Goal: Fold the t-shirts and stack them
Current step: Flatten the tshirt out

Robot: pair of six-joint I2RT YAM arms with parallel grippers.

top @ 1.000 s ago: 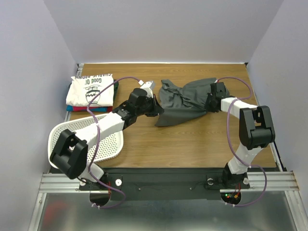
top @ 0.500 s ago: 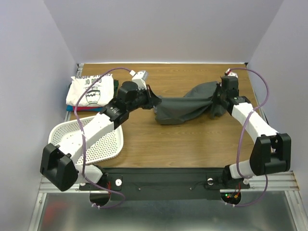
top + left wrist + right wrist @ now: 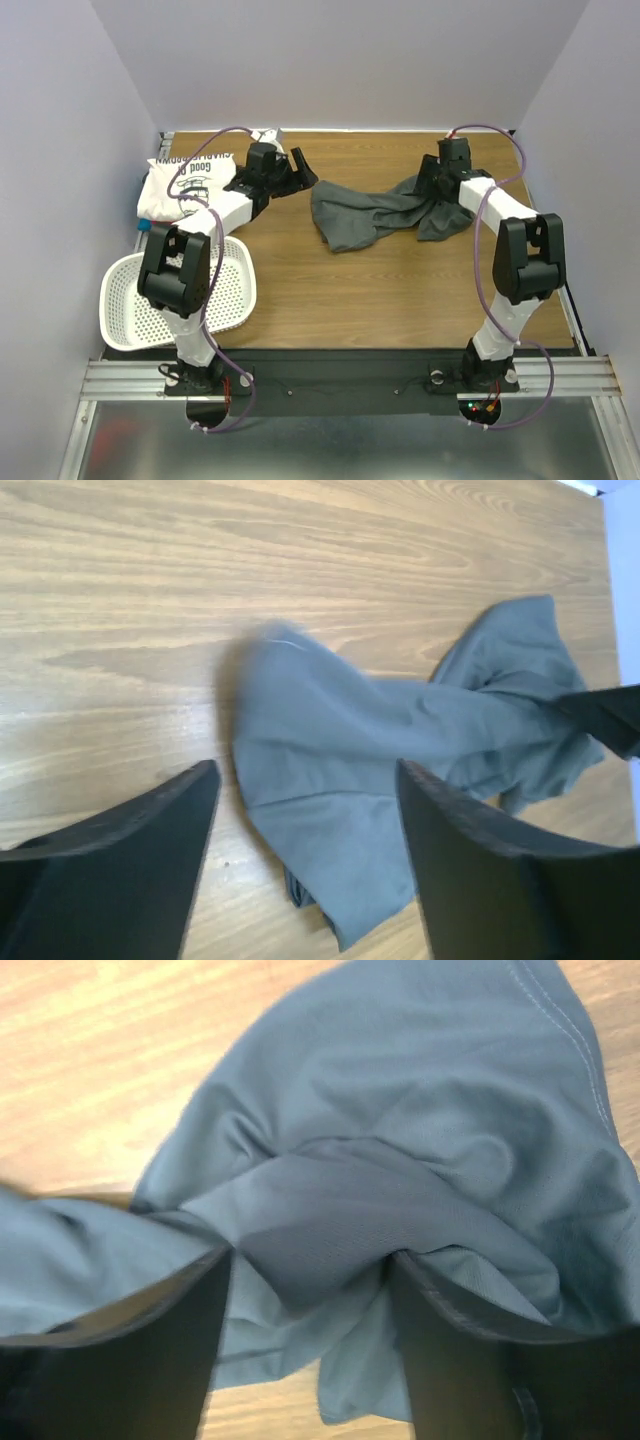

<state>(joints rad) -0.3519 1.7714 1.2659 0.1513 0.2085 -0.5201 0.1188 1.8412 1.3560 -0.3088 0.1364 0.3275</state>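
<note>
One dark grey t-shirt (image 3: 370, 215) lies crumpled on the table (image 3: 380, 290), drawn out like a loose rope between the two pincers. The left pincer (image 3: 305, 775) is released and grasps nothing. The near end of the shirt lies just ahead of its fingertips and apart from them. The right pincer (image 3: 310, 1260) hangs directly over the other end, with a raised fold of cloth between its fingers (image 3: 110, 1360). Its jaws stand wide, so I judge it released too, not pinching.

The cloth looks thin, light and very soft. It will probably sag and slide on the smooth wood. I would take it at two corners of the hem or at the shoulders, one for each pincer, and spread it flat before any fold.

Behind the left pincer, on its wrist side, a white printed t-shirt (image 3: 180, 190) lies folded. Further back along the left arm stands the white basket (image 3: 232, 300). No cloth shows inside it, though the arm hides a part.
</note>
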